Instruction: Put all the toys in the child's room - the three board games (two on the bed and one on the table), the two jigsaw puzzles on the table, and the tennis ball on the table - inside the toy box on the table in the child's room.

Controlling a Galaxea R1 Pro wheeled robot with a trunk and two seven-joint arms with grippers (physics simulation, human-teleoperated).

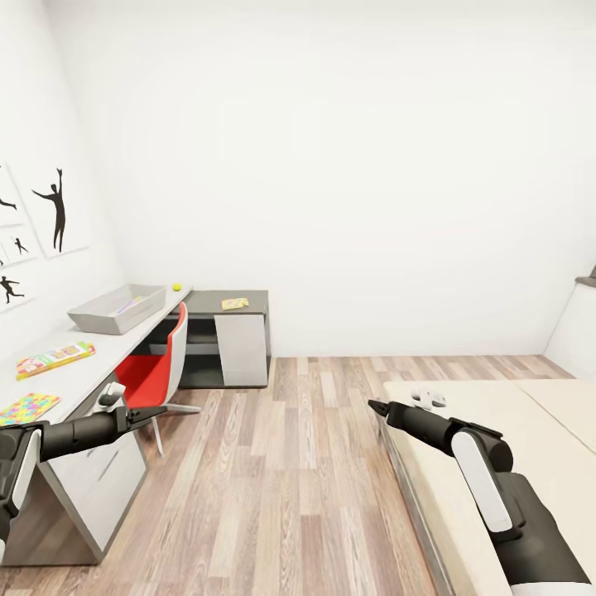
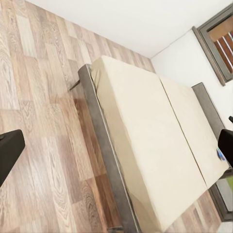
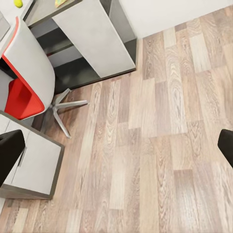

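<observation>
Worktop (image 1: 83, 352): a white L-shaped top is seen along the left wall and into the far corner.
Toy box (image 1: 116, 309): set on the worktop toward its far end; something colourful is glimpsed inside, too small to name.
Ball (image 1: 176, 286): placed at the far corner of the worktop, just beyond the toy box.
Board game: one (image 1: 55, 358) lies mid-worktop by the front edge; a yellow jigsaw puzzle lies on the grey end section.
Puzzle (image 1: 26, 407): laid flat at the near end of the worktop.
Chair (image 1: 156, 368): red and white, tucked against the worktop's edge.
Bed (image 1: 505, 447): seen at right.
Left gripper (image 1: 161, 410): held empty over the floor; fingers wide apart in the wrist view.
Right gripper (image 1: 374, 406): held empty beside the bed's corner; fingers likewise spread.
</observation>
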